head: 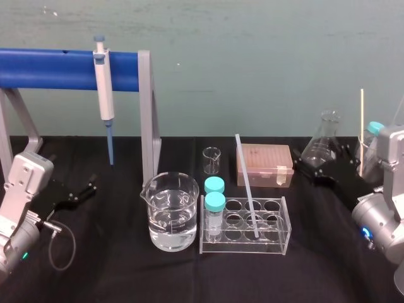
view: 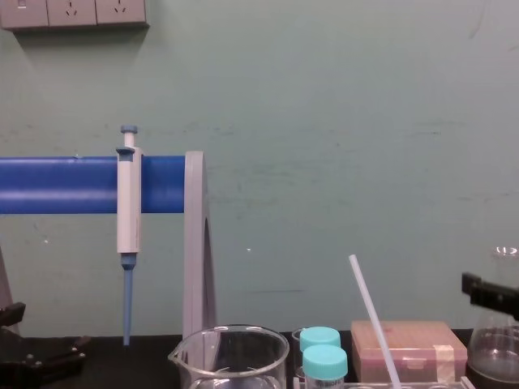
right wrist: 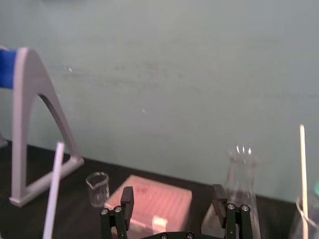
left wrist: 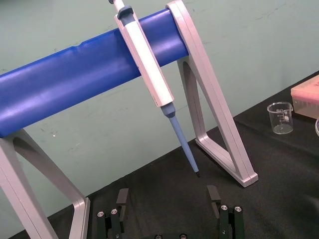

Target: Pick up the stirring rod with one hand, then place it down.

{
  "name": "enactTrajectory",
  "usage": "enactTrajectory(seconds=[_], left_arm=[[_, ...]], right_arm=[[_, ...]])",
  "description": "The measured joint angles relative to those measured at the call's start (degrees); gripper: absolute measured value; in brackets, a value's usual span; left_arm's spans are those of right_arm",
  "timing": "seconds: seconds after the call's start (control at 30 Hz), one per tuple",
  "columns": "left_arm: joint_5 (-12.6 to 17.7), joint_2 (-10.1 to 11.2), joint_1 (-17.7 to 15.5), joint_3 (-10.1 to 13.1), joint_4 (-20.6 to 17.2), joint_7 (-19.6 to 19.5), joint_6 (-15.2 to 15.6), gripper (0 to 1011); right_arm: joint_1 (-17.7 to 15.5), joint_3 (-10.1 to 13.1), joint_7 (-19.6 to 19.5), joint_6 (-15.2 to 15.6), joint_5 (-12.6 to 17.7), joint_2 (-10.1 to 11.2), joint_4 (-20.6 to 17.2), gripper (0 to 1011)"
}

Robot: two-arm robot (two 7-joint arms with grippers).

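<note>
My stirring rod [head: 246, 183] leans in the clear tube rack [head: 285, 221] mid-tabletop [head: 113, 271]. My right hand [right wrist: 173, 196], released and empty, sits well apart to its right, by the flask [head: 320, 142]. My left hand [left wrist: 167, 196] rests released at far left.

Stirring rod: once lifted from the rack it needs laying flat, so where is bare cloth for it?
Bare cloth runs along the front edge, before the large beaker and the rack. Another patch lies between the left gripper and that beaker, a third between the rack and the right arm. Behind the rack is crowded: small beaker, tip box, flask.
</note>
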Motion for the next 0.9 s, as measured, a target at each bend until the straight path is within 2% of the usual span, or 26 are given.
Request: enactTrajectory(seconds=[0.23, 0.9], left_arm=[[0.0, 0.0, 0.0, 0.0, 0.0, 0.0, 0.0, 1000], [0.0, 0.0, 0.0, 0.0, 0.0, 0.0, 0.0, 1000]], right_arm=[[0.0, 0.3, -0.5, 1.1, -2.2, -1.0, 2.3, 1000], [-0.1, 0.3, -0.7, 1.2, -2.0, -0.9, 2.2, 1000]])
